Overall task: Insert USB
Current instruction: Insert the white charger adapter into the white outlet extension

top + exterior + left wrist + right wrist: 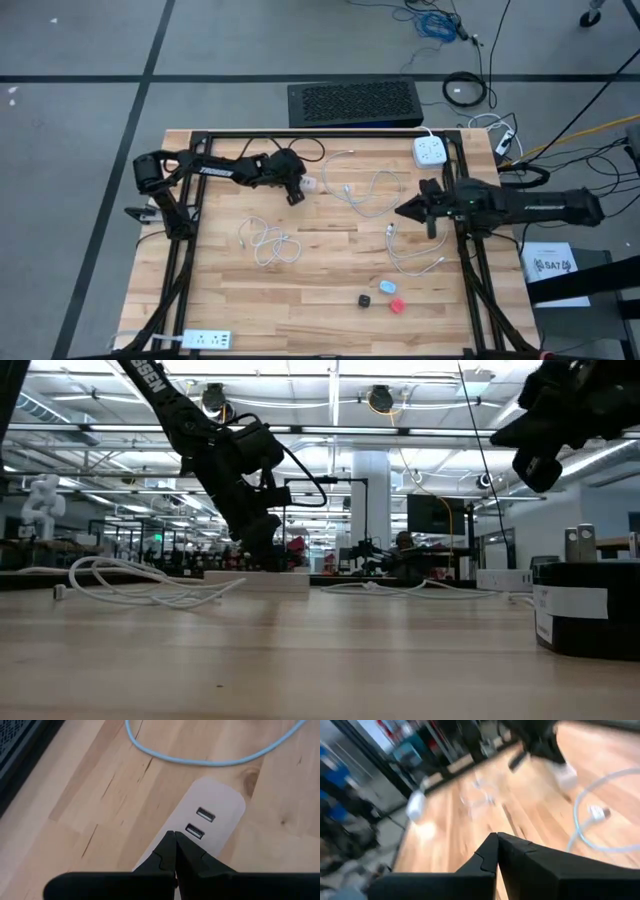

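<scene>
A white strip (220, 800) with two USB ports (205, 814) lies flat on the wooden table, left of centre at the far side (310, 184). My left gripper (175, 836) is shut with nothing between its fingers. It slants down over the strip's end, just short of the ports (296, 196). A white cable (365, 190) curls beside the strip. Another white cable (410, 258) lies at the right, with a plug end (598, 812). My right gripper (496, 836) is shut and holds nothing, raised above the table right of centre (402, 210). My left gripper's shut fingertips (167, 847) stand over the white strip's top face, just short of the nearer USB port (195, 831). They come slanting down from the table's left. I cannot tell whether they touch the strip.
A coiled white cable (265, 242) lies left of centre. A white power block (430, 152) sits at the far right and a power strip (205, 340) at the near left edge. Small black, blue and red pieces (385, 296) lie near the front. A black grille box (355, 103) stands beyond the far edge.
</scene>
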You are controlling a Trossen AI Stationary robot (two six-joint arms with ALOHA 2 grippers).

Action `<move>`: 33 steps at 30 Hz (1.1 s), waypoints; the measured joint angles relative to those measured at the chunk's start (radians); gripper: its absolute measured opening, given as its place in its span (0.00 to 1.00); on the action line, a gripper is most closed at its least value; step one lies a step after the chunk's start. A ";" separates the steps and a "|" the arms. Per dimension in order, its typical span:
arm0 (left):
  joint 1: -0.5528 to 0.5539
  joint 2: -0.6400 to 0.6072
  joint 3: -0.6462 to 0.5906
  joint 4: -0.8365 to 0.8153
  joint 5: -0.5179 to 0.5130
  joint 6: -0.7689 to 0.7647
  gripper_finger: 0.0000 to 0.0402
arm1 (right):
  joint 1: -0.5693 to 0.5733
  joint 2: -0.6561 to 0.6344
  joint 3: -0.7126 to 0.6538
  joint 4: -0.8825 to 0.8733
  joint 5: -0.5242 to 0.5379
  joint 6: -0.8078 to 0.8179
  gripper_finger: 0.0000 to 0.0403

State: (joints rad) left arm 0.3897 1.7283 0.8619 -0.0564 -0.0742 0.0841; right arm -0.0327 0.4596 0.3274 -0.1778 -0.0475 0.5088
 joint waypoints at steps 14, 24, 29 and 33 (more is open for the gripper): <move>0.001 0.000 0.000 0.025 -0.005 0.008 0.00 | 0.173 0.535 0.249 -0.150 -0.034 -0.051 0.00; 0.002 0.000 0.001 0.036 -0.008 0.008 0.00 | 0.323 0.798 0.451 -0.355 -0.088 0.153 0.21; 0.002 0.000 0.001 0.044 -0.009 0.010 0.00 | 0.380 0.868 0.495 -0.355 -0.114 0.234 0.40; 0.002 0.000 0.002 0.051 -0.009 0.010 0.00 | 0.414 0.921 0.506 -0.354 -0.112 0.301 0.52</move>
State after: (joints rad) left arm 0.3914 1.7279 0.8635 -0.0055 -0.0836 0.0944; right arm 0.3810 1.3804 0.8335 -0.5321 -0.1596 0.8098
